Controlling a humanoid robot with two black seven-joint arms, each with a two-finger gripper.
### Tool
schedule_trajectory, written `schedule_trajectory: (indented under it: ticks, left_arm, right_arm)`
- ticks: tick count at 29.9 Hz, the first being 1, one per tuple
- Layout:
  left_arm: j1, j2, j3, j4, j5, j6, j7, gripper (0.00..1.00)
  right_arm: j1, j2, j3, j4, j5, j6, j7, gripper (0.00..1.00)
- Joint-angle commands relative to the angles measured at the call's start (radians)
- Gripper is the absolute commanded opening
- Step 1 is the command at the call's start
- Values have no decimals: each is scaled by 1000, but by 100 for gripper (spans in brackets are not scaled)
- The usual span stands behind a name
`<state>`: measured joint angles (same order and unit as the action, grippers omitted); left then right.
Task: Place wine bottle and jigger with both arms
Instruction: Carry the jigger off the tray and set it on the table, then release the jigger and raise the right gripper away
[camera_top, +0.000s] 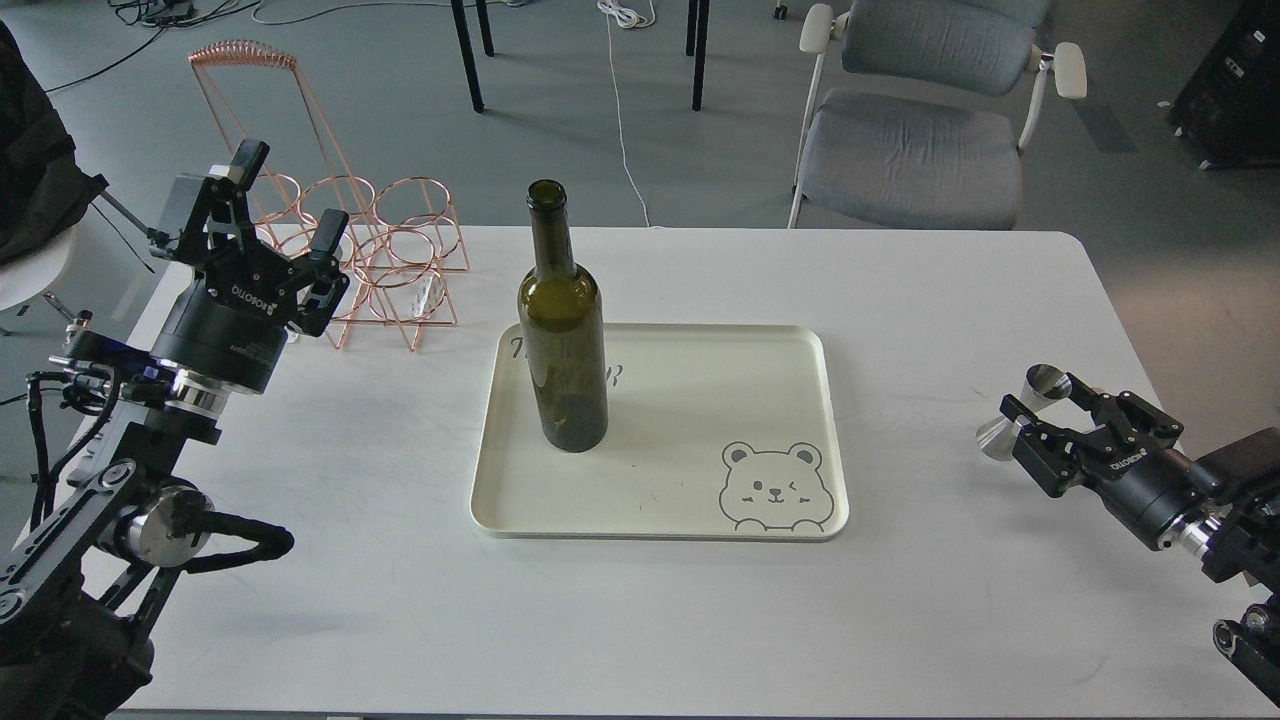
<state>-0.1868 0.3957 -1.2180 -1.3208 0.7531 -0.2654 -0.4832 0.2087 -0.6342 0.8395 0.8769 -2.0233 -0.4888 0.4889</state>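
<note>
The wine bottle (563, 320) stands upright on the cream tray (800, 345), the left gripper (288, 205) hangs released beside the copper rack (385, 250), and the right gripper (1040, 405) is open around the jigger (1018, 412) standing on the table (900, 620).

I see the wine bottle (562, 330) standing upright on the left part of the cream tray (790, 345), dark olive-green glass, long neck, mouth open, no label. The jigger (1020, 412) is a small shiny steel hourglass cup, standing upright on the bench, released between the open fingers of my right pincer (1040, 412).
</note>
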Motion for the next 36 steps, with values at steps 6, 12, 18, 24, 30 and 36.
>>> schedule_trajectory:
  ticks: [6, 12, 18, 24, 30, 36]
  left_arm:
    - [-2, 0, 2, 0, 0, 0, 0, 98]
    - [0, 0, 2, 0, 0, 0, 0, 98]
    - [-2, 3, 2, 0, 2, 0, 0, 98]
    - [-2, 43, 0, -1, 2, 0, 0, 98]
    - [-2, 74, 0, -21, 3, 2, -5, 98]
    - [3, 129, 3, -83, 78, 3, -5, 98]
  right_arm:
    - [-144, -168, -5, 132, 29, 0, 0, 94]
    - [-252, -332, -42, 383, 268, 1, 0, 95]
    - [-192, -406, -106, 680, 740, 73, 0, 95]
    - [61, -362, -106, 729, 1154, 301, 0, 95]
    - [322, -218, -106, 644, 1619, 432, 0, 96]
    - [409, 22, -114, 411, 1804, 505, -42, 98]
